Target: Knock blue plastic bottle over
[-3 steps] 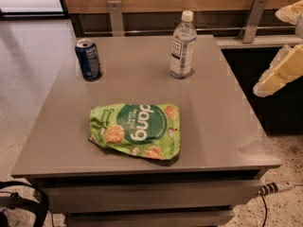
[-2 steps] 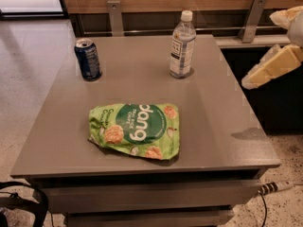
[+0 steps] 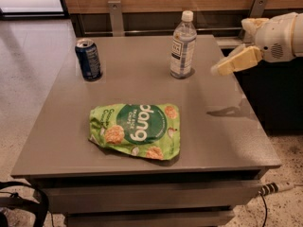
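The blue plastic bottle [image 3: 182, 45] stands upright at the back of the grey table [image 3: 222, 141]. It is clear and bluish with a white cap and a white-and-dark label. My gripper [image 3: 218, 69] comes in from the right on a white arm. Its cream fingertips hover above the table, a short way to the right of the bottle and apart from it.
A dark blue soda can [image 3: 89, 59] stands upright at the back left. A green chip bag [image 3: 135, 130] lies flat near the middle front. A wooden wall with metal brackets [image 3: 114, 16] runs behind the table. A black cable [image 3: 23, 203] lies on the floor at the lower right.
My gripper has moved left and slightly down, from the table's right edge toward the bottle. The bottle, can and bag have not moved.
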{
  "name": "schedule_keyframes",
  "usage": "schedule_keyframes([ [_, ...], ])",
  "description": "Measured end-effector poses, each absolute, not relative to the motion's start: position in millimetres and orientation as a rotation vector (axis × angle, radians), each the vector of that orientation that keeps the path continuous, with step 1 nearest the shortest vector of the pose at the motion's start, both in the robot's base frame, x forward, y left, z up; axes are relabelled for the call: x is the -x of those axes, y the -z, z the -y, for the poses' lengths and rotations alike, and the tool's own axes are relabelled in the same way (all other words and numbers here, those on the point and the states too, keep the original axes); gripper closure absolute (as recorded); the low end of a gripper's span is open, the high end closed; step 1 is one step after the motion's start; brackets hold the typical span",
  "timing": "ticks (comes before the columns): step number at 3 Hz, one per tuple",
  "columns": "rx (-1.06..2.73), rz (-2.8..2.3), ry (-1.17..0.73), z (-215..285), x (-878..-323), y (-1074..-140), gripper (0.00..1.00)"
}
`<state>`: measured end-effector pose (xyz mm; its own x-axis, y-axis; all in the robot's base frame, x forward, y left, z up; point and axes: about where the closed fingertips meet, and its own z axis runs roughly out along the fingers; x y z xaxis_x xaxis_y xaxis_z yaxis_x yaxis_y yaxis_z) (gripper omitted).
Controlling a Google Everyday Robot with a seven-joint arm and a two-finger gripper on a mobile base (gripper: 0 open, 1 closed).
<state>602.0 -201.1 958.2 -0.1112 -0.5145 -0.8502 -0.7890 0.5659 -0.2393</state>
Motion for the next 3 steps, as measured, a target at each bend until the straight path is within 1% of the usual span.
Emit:
schedule_keyframes([
  [2, 0.981, -1.683, -0.452, 177, -649, -933, 0.00],
  [3, 0.968, -1.608, -0.541, 142, -685, -926, 0.00],
])
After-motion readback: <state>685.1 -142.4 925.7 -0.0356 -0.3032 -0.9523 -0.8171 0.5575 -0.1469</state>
